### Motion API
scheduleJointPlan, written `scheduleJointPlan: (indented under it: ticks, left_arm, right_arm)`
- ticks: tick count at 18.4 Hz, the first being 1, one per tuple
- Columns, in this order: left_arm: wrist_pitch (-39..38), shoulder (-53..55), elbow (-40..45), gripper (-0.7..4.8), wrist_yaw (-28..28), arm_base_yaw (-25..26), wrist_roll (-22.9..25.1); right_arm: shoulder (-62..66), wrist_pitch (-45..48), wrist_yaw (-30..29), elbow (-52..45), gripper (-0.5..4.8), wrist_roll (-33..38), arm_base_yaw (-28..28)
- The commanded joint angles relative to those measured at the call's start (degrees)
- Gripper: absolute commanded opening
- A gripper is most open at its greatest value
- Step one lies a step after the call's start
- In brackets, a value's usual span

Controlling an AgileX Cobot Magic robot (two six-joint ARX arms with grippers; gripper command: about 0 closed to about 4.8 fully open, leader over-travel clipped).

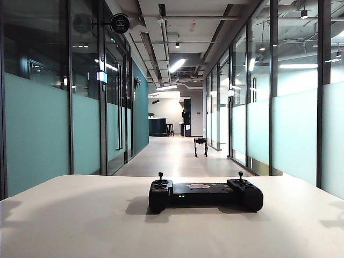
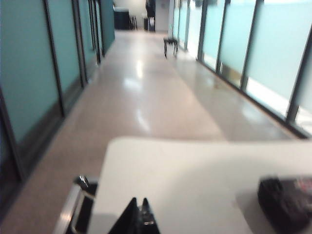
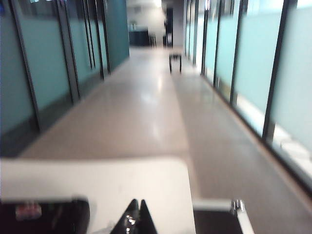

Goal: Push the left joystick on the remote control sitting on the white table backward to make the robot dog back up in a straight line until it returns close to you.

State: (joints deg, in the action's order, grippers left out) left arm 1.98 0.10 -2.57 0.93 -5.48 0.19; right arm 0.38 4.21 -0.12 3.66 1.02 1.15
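- The remote control (image 1: 205, 194) lies mid white table (image 1: 80, 226), left joystick (image 1: 160, 176) upright and untouched.
- Left gripper (image 2: 137, 214) and right gripper (image 3: 135, 216), both apparently pinched closed though blurred, hover back at the table's near edge, flanking the controller.
- The robot dog (image 1: 200, 145) stands far down the corridor, awaiting reverse.

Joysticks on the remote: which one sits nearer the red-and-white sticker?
The left joystick; the sticker lies left of the remote's middle, farther from the right joystick.

Right gripper (image 3: 135, 214), jaws together, above white table (image 3: 97, 180).
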Motion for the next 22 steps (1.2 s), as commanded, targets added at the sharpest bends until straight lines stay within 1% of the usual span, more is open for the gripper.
scheduleJointPlan:
  ticks: [1, 3, 5, 7, 10, 12, 16, 18, 20, 22]
  left_arm:
    - [1.97, 1.57, -2.89, -0.05, 2.08, 0.04, -0.2]
    - [4.61, 4.94, -4.48, -0.05, 1.99, 0.04, -0.2]
    - [8.35, 10.36, -6.36, -0.05, 1.84, 0.04, -0.2]
    - [11.91, 17.27, -8.83, -0.05, 1.42, 0.04, -0.2]
    - [16.74, 27.98, -12.68, -0.05, 1.01, 0.02, -0.24]
    - [19.19, 34.73, -15.08, -0.05, -1.18, 0.02, -0.26]
    - [23.54, 46.36, -18.51, -0.05, -4.61, -0.33, -3.69]
    - [24.79, 50.73, -20.0, -0.05, -5.14, -0.85, -3.67]
    - [24.94, 55.32, -22.21, -0.05, -7.5, -1.16, -3.67]
    - [24.94, 60.08, -24.65, -0.05, -9.97, -1.27, -3.67]
  right_arm:
    - [2.25, 0.81, -0.07, 2.27, -0.02, -0.31, 0.28]
    - [4.59, 1.22, -0.31, 4.13, -0.02, -1.36, 0.31]
    - [7.91, 3.87, -1.81, 5.7, -0.02, -1.64, 0.31]
    - [12.39, 5.9, -3.69, 7.5, -0.02, -1.73, 0.33]
    - [19.43, 9.49, -5.01, 9.88, -0.02, -1.7, 0.35]
    - [24.68, 13.25, -5.18, 11.23, -0.02, -1.7, 0.79]
    - [34.29, 21.27, -5.11, 12.17, -0.02, -1.73, 4.96]
    - [38.29, 24.3, -4.68, 12.2, -0.02, -1.73, 7.58]
    - [43.36, 27.3, -2.84, 12.2, -0.02, -1.73, 10.6]
    - [48.33, 29.59, -2.38, 12.2, -0.02, -1.68, 12.61]
